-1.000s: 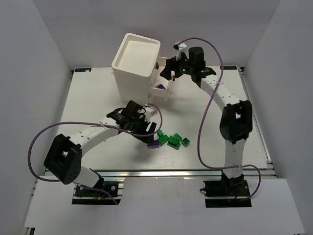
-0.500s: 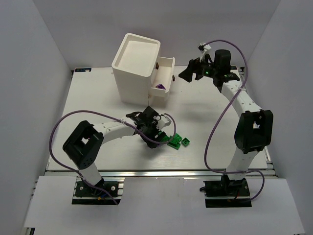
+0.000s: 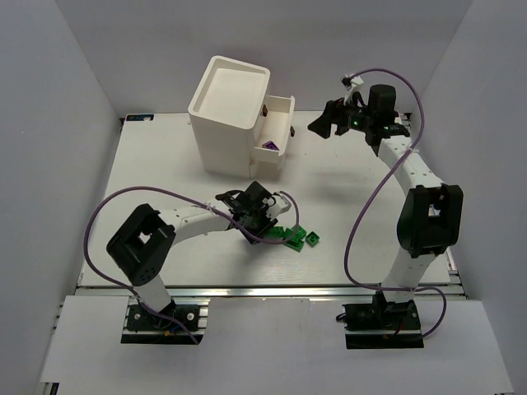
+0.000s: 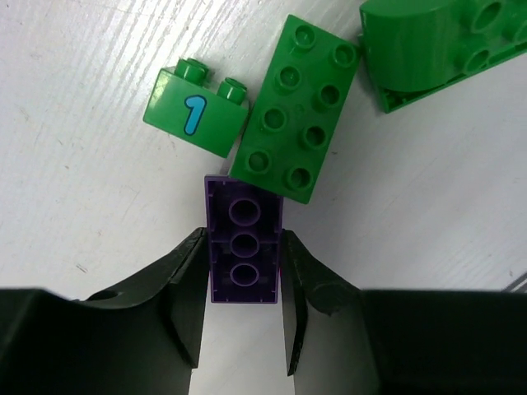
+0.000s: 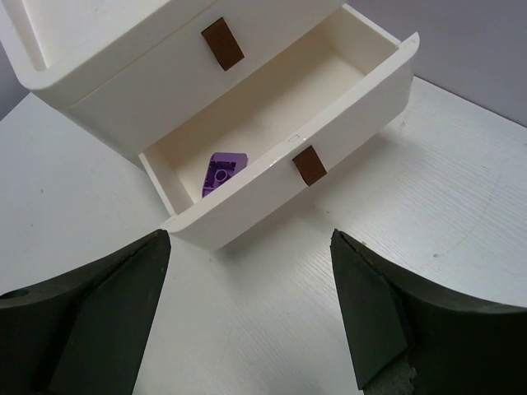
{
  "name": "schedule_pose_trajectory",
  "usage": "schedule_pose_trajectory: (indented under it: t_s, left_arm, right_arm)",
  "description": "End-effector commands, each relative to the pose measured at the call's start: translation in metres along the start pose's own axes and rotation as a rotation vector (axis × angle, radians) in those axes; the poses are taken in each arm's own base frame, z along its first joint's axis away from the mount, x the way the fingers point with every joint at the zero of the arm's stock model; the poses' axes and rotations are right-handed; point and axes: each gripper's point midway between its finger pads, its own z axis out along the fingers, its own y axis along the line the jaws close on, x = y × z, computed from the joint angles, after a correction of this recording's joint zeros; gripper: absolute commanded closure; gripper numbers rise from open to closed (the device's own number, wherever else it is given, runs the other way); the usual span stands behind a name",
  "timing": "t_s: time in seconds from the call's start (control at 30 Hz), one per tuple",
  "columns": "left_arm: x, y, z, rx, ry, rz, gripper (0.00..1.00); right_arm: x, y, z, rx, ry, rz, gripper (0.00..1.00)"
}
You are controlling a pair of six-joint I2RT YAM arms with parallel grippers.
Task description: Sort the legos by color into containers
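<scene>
— Near the front edge of the desk (image 3: 165, 164): what is the left hand (image 4: 243, 280) doing?

— Clamped on a purple brick (image 4: 244, 222). Both fingers (image 4: 185, 280) press against its long sides. The brick lies flat on the desk, hollow underside up, three round tubes showing.

— Neighbours?

— The brick's far end touches a green two-by-four brick (image 4: 296, 111), studs up, lying at a slant. Just left of that, and touching it, is a smaller green brick (image 4: 196, 111) tipped on its side, with a blue "1" printed on the face. Beyond, at the upper right of the wrist view, is a rounded green piece (image 4: 428, 45), partly cut off by the frame.

— Position from overhead?

— The hand sits low over the green cluster, about mid-width, towards the front.

— Farther back?

— A white cabinet (image 3: 229, 103) stands at the rear, left of centre. One drawer (image 5: 362, 99) is pulled out to the right, with a brown knob (image 5: 309, 164) on its front. A purple piece (image 5: 224, 171) lies inside, towards one end and close to the front wall. The drawer front above carries a second knob (image 5: 222, 41).

— Right hand?

— The right hand (image 5: 247, 239) is released: fingers wide apart, nothing between them. It hangs in the air to the right of the cabinet, apart from it, facing the open drawer.
</scene>
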Motion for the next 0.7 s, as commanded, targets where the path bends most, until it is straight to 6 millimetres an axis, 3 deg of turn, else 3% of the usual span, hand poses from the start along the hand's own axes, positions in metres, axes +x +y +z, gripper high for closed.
schedule_pose_trajectory:
  t_s: [0.0,0.13,0.17,0.23,0.27,0.3,0.37,0.4,0.43,0.47,0.5,0.53,0.57,0.6,0.63,0.67]
  left_arm:
    - [-0.032,0.001,-0.034,-0.016,-0.115,-0.042,0.94]
    - [-0.080,0.008,-0.084,-0.034,-0.291,-0.102,0.94]
    - [-0.102,0.014,-0.100,-0.049,-0.360,-0.123,0.94]
    - [-0.125,0.021,-0.112,-0.064,-0.413,-0.131,0.94]
    - [-0.150,0.026,-0.128,-0.076,-0.474,-0.127,0.94]
    - [-0.160,0.033,-0.132,-0.086,-0.491,-0.131,0.94]
    - [-0.178,0.043,-0.130,-0.095,-0.509,-0.175,0.94]
    - [-0.197,0.053,-0.143,-0.116,-0.559,-0.181,0.94]
    - [-0.200,0.064,-0.132,-0.149,-0.545,-0.197,0.94]
    - [-0.208,0.080,-0.133,-0.197,-0.560,-0.215,0.94]
    - [-0.227,0.087,-0.145,-0.219,-0.607,-0.215,0.92]
    - [-0.234,0.103,-0.147,-0.269,-0.617,-0.234,0.91]
    - [-0.235,0.117,-0.128,-0.304,-0.581,-0.247,0.91]
    - [-0.257,0.126,-0.144,-0.340,-0.631,-0.250,0.91]
    - [-0.258,0.145,-0.144,-0.418,-0.624,-0.279,0.91]
    - [-0.259,0.155,-0.124,-0.453,-0.586,-0.262,0.91]
  right_arm:
    - [-0.015,0.010,-0.013,-0.011,-0.019,-0.052,0.16]
    - [0.000,-0.004,-0.019,0.049,0.028,-0.166,0.11]
    - [0.016,-0.009,-0.019,0.074,0.057,-0.178,0.11]
    - [0.025,-0.011,-0.025,0.089,0.072,-0.197,0.11]
    - [0.034,-0.009,-0.026,0.077,0.090,-0.201,0.11]
    - [0.037,-0.010,-0.028,0.072,0.100,-0.192,0.11]
    - [0.046,-0.005,-0.031,0.030,0.130,-0.154,0.22]
    - [0.049,-0.001,-0.032,0.016,0.134,-0.144,0.30]
    - [0.051,-0.001,-0.033,0.015,0.134,-0.142,0.56]
    - [0.049,-0.001,-0.034,0.023,0.122,-0.156,0.77]
    - [0.055,0.001,-0.037,0.027,0.123,-0.153,1.00]
    - [0.055,0.002,-0.037,0.029,0.117,-0.163,1.00]
    - [0.054,0.002,-0.040,0.039,0.113,-0.176,1.00]
    - [0.060,0.002,-0.041,0.040,0.123,-0.179,1.00]
    - [0.061,0.001,-0.043,0.044,0.124,-0.177,1.00]
    - [0.063,0.001,-0.044,0.047,0.127,-0.172,1.00]
